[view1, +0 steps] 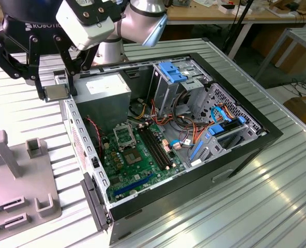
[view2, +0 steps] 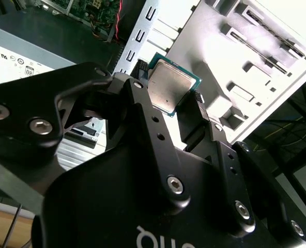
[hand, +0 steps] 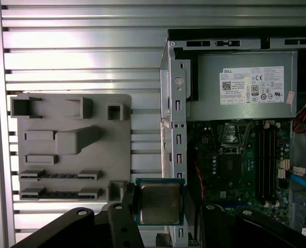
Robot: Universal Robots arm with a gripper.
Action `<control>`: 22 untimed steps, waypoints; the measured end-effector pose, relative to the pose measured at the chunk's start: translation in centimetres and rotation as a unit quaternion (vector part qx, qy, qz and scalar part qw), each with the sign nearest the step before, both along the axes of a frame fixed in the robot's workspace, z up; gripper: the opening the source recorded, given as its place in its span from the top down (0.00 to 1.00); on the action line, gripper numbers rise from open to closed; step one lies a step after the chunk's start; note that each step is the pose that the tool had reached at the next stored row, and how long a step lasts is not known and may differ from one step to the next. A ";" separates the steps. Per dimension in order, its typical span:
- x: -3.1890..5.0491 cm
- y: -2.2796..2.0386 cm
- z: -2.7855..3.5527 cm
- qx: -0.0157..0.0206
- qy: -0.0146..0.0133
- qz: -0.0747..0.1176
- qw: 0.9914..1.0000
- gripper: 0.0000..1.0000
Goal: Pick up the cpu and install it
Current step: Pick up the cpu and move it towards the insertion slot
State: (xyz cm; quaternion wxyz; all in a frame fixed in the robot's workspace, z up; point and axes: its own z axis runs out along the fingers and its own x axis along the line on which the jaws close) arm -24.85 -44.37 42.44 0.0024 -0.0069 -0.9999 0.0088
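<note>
Second wrist view shows the black robot gripper (view2: 168, 88) pinching the small square cpu with a shiny silver top and green edge (view2: 169, 77) between its two fingers. The cpu hangs in the air beside the open black computer case (view1: 158, 199), near the flat grey plastic holder (view1: 18, 175), over the ribbed metal table (view1: 256, 206).

A grey slotted plate (view1: 18, 175) lies on the ribbed counter (view1: 235, 206) at eight o'clock in the exterior view. A cardboard box (view1: 304, 111) sits at three o'clock.
</note>
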 end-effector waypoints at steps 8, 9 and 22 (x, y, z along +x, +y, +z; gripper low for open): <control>0.46 0.00 0.00 0.000 0.000 0.000 1.000 0.53; 0.51 0.00 0.00 0.000 0.000 0.000 1.000 0.53; 1.38 0.00 0.00 0.000 0.000 0.000 1.000 0.53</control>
